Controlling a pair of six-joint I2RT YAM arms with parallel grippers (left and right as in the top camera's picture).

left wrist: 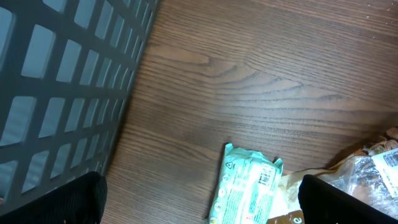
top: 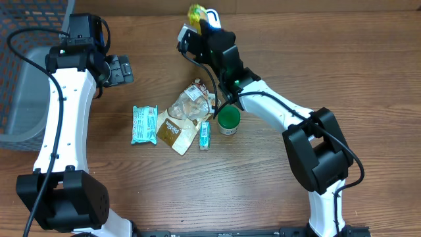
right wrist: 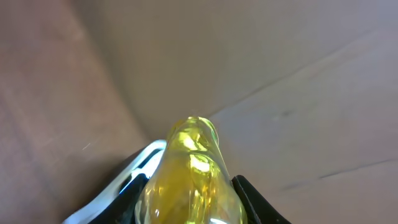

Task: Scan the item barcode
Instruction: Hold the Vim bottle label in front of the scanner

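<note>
Yellow item (top: 195,11): one, clamped in my right pincer (top: 199,24), jaws narrowed onto it. My right arm is stretched far forward. Behind that pincer, toward my base, the tabletop (top: 368,72) carries one large teal packet (top: 144,124), one small teal bar (top: 205,135), one brown pouch (top: 175,133), one clear bag (top: 189,105) and one green-lidded tub (top: 228,119). My left arm is extended; my left pincer (top: 122,69) is spread wide, holding nothing, with one mesh basket (top: 20,92) beside it.

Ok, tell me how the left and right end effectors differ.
The left end effector is open and empty; the right end effector is shut on a yellow item. The left hangs near the grey basket; the right reaches to the far side of the table. Both are black.
</note>
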